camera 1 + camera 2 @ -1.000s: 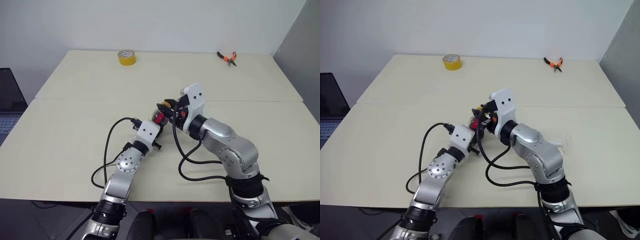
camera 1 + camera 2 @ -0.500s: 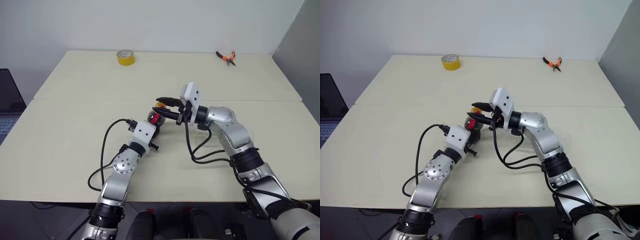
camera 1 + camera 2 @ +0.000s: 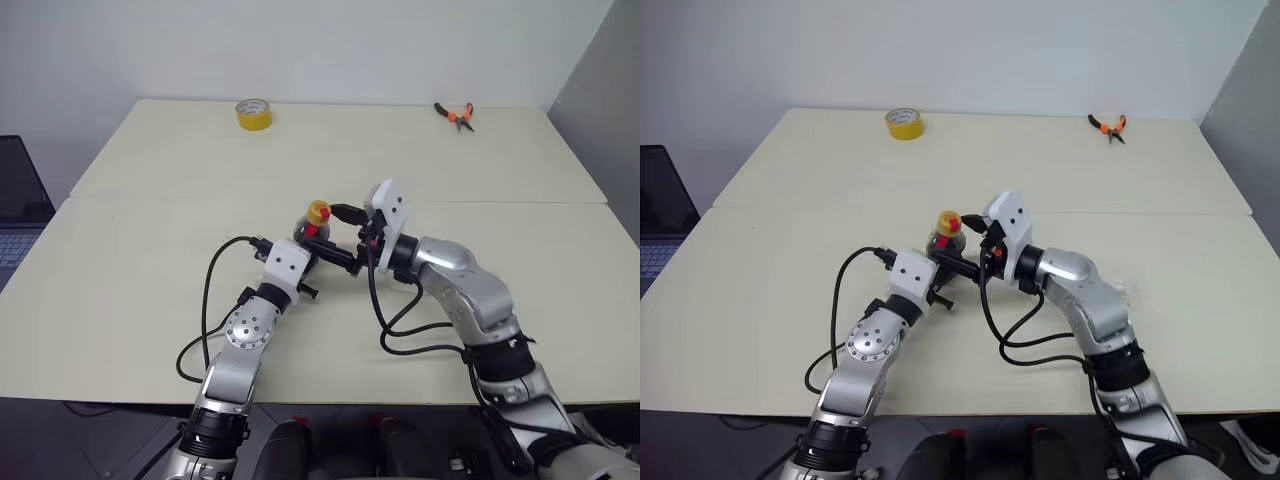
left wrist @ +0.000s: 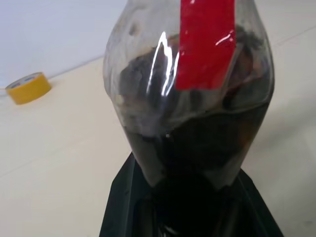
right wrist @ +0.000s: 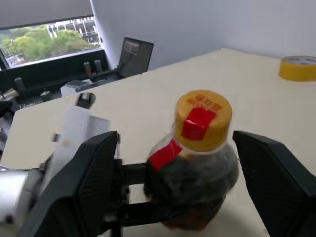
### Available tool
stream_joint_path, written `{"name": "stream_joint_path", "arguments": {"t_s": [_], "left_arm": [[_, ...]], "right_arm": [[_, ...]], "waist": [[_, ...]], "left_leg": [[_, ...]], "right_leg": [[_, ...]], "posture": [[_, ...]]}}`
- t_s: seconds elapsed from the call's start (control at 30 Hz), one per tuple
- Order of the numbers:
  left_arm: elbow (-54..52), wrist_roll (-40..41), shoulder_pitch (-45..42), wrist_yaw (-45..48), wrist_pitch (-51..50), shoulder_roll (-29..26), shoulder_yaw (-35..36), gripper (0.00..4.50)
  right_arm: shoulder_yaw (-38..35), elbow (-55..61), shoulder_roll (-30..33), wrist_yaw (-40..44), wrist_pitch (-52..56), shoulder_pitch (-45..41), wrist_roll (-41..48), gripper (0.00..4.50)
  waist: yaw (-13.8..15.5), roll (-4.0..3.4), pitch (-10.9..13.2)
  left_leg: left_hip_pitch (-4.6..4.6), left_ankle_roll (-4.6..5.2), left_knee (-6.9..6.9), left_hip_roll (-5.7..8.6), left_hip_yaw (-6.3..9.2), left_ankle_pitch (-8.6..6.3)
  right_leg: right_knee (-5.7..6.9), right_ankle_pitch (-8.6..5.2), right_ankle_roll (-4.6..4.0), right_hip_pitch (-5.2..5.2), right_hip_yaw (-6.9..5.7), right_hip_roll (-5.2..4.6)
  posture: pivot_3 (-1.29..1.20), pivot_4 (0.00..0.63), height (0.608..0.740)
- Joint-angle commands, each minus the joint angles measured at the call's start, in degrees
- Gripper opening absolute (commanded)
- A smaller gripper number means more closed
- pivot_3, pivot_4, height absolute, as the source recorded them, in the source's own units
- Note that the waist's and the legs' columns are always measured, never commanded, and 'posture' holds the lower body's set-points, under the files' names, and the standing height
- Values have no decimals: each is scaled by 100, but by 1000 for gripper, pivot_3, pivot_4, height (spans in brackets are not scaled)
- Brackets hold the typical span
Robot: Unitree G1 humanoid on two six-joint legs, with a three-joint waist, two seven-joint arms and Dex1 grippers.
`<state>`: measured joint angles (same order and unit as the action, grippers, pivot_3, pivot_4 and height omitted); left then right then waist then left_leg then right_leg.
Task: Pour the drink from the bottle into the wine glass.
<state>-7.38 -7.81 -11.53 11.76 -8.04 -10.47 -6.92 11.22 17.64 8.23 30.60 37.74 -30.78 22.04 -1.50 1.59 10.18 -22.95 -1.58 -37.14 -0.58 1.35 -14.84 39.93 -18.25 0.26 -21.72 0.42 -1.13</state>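
The bottle (image 3: 312,228) stands upright in the middle of the table (image 3: 150,280), with a yellow cap (image 5: 203,118) and a red strip down its neck. The dark drink (image 4: 197,143) fills its rounded body. My left gripper (image 3: 305,244) is shut on the bottle's narrower waist from the near side. My right gripper (image 3: 340,236) is open just right of the bottle, with one finger (image 5: 94,173) on each side of it and touching nothing. A faint clear shape (image 3: 1126,288) right of my right forearm may be the wine glass; it is too faint to make out.
A yellow tape roll (image 3: 252,114) lies at the far left of the table and orange-handled pliers (image 3: 453,114) at the far right. A laptop (image 3: 15,215) sits off the table's left side. Black cables hang from both wrists over the near part of the table.
My right gripper has let go of the cap, opened wide and drawn back beside the bottle. The cap is still on. The left gripper and the bottle have stayed put.
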Motion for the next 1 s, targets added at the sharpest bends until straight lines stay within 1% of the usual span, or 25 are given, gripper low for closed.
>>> {"name": "stream_joint_path", "arguments": {"t_s": [0.03, 0.17, 0.33, 0.57, 0.83, 0.93, 1.0], "left_arm": [[-230, -119, -122, -160, 222, 15, 5, 684], [-108, -205, -155, -260, 251, 0, 9, 684], [1, -263, -177, -305, 307, -9, -13, 683], [32, -323, -168, -339, 319, 7, -38, 683], [27, -350, -161, -354, 307, 7, -34, 683], [27, -365, -161, -356, 312, 7, -34, 683], [32, -368, -163, -352, 323, 5, -38, 683]], "right_arm": [[25, 824, -192, -674, 339, 76, -69, 3941], [83, 1030, -503, -1309, 521, 161, -257, 3941], [153, 740, -796, -1743, 538, 8, -492, 3941], [198, 434, -1096, -1978, 556, -174, -586, 3941], [142, 316, -1113, -2042, 643, -201, -584, 3941], [126, 305, -1111, -2068, 637, -203, -590, 3380], [117, 296, -1115, -2085, 631, -206, -595, 2665]], "waist": [[-1, 0, 0], [-3, 0, 0], [-3, 0, 0], [-15, 0, 0], [-13, 0, 0], [-14, 0, 0], [-14, 0, 0]], "left_leg": [[1, 0, 0, 1, 0, 0], [4, -1, 0, 1, 3, 1], [3, -2, 0, 2, 1, 2], [4, -2, 3, 1, 1, 2], [2, -2, 3, 1, 1, 1], [2, -2, 4, 1, 1, 1], [2, -2, 4, 2, 1, 1]], "right_leg": [[2, 0, 0, 1, 0, 0], [6, 0, 0, 1, -3, 1], [3, 0, 0, 0, -2, 1], [4, 0, 0, -1, -2, 2], [3, 0, 0, -1, -2, 1], [3, 0, 0, -2, -2, 2], [3, 0, 0, -2, -2, 2]], "posture": [[0, 150, 740], [0, 150, 740], [0, 150, 740], [0, 150, 740], [0, 150, 740], [0, 150, 740], [0, 150, 740]]}}
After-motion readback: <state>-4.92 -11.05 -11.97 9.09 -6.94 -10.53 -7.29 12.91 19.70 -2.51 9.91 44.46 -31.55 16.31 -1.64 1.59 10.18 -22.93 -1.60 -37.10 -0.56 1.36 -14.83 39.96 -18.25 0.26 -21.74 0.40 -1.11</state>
